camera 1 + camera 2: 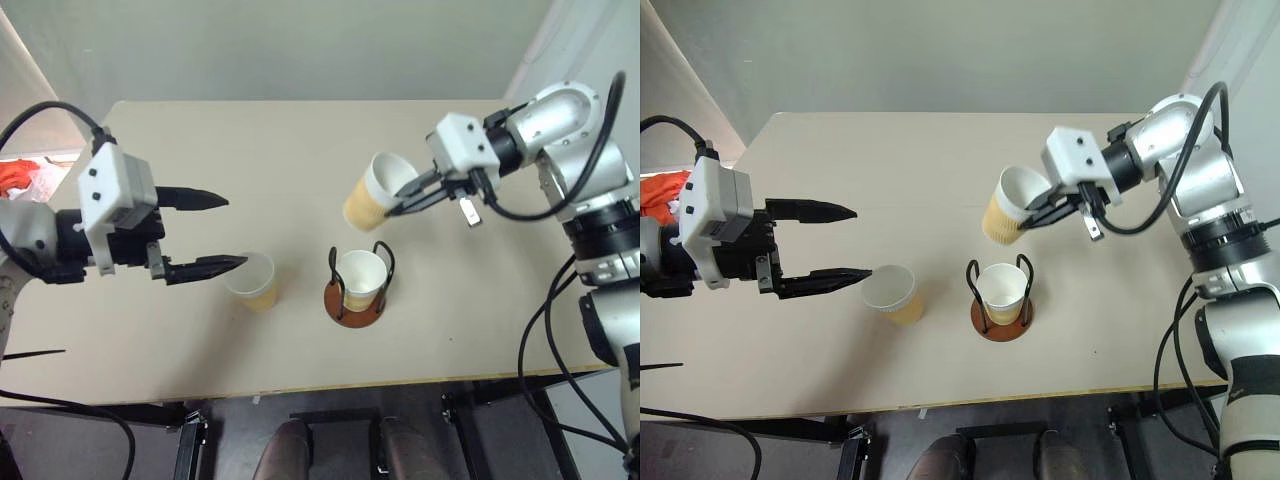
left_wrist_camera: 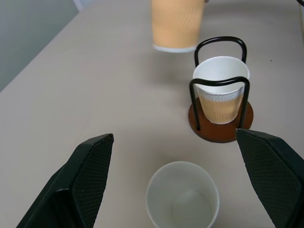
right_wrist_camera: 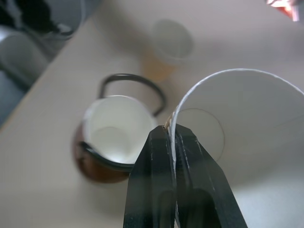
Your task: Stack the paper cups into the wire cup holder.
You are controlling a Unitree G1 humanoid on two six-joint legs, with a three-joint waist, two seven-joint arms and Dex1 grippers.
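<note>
One paper cup pinched in right gripper

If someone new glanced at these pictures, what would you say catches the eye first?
Probably the paper cup held tilted in the air, its rim pinched by the right gripper, up above the wire cup holder. That holder stands mid-table with one cup already seated inside. The left gripper hangs wide open beside the last cup, which stands upright on the table.
</note>
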